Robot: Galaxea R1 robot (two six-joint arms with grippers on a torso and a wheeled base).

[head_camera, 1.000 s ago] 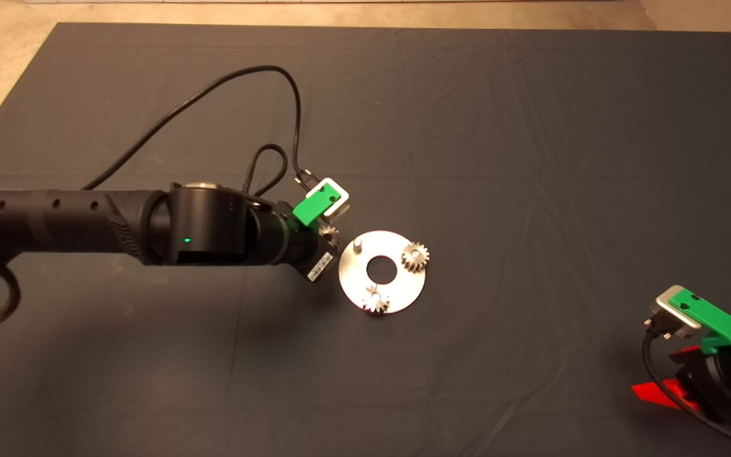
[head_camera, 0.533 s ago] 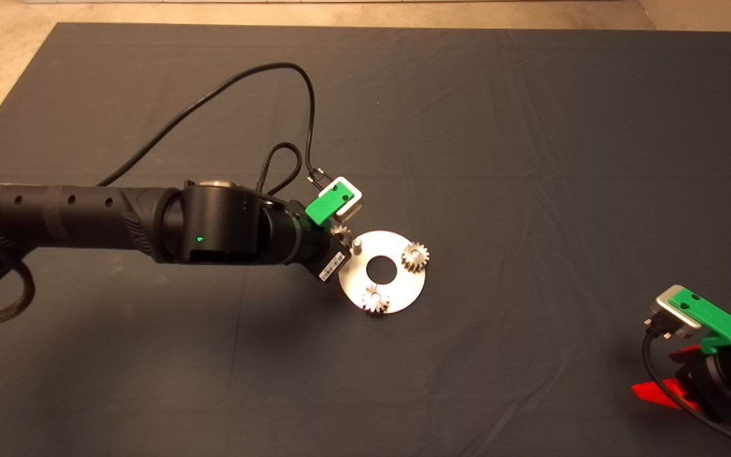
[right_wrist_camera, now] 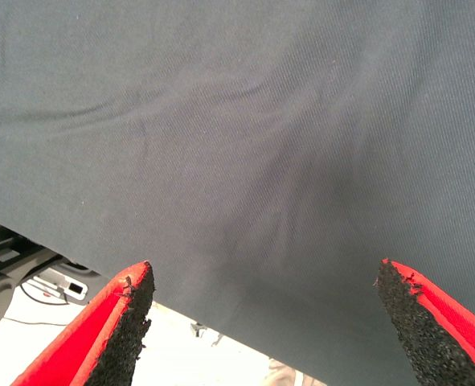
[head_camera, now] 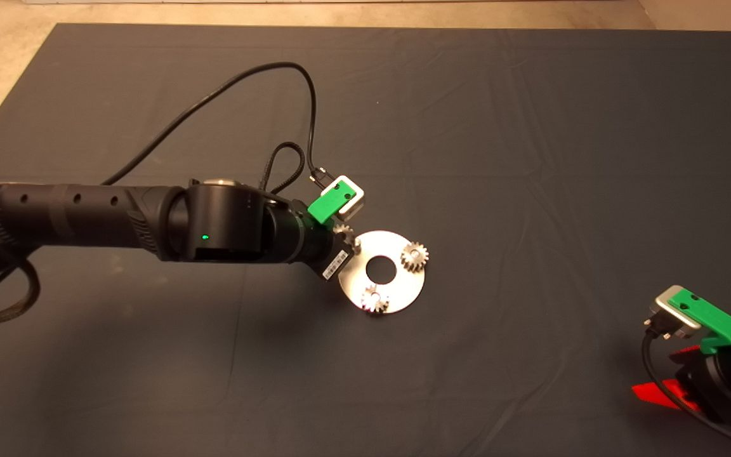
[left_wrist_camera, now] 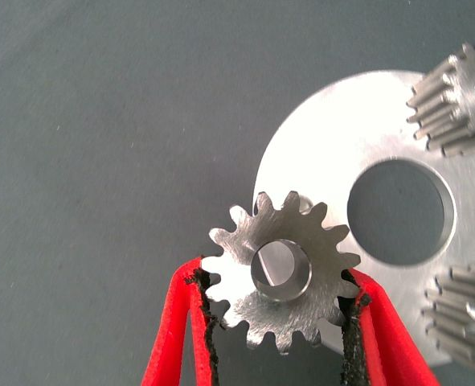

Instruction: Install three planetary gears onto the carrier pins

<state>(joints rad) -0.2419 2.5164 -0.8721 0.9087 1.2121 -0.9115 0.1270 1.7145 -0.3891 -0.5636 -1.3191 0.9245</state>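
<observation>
A shiny round carrier disc [head_camera: 397, 252] lies mid-mat. Two planetary gears sit on its pins, one at its right side [head_camera: 414, 256] and one at its near edge [head_camera: 374, 299]. My left gripper [left_wrist_camera: 279, 305] is shut on the third gear [left_wrist_camera: 284, 269], held flat above the disc's left edge. Past that gear's far teeth the top of the third carrier pin [left_wrist_camera: 279, 261] shows, not yet in line with the gear's hole. From above, this gear [head_camera: 341, 230] peeks out beside the green left gripper [head_camera: 340, 238]. The disc [left_wrist_camera: 382, 129] and both seated gears [left_wrist_camera: 456, 95] [left_wrist_camera: 466, 318] also show in the left wrist view.
My right gripper [head_camera: 664, 390] waits at the mat's lower right, open, its wrist view showing bare mat [right_wrist_camera: 245, 145] and the mat's edge. A black cable [head_camera: 226, 89] loops over the mat behind the left arm.
The left arm has carried the gear rightward from beside the disc to above the disc's left edge. The disc, the two seated gears and the right arm have not moved.
</observation>
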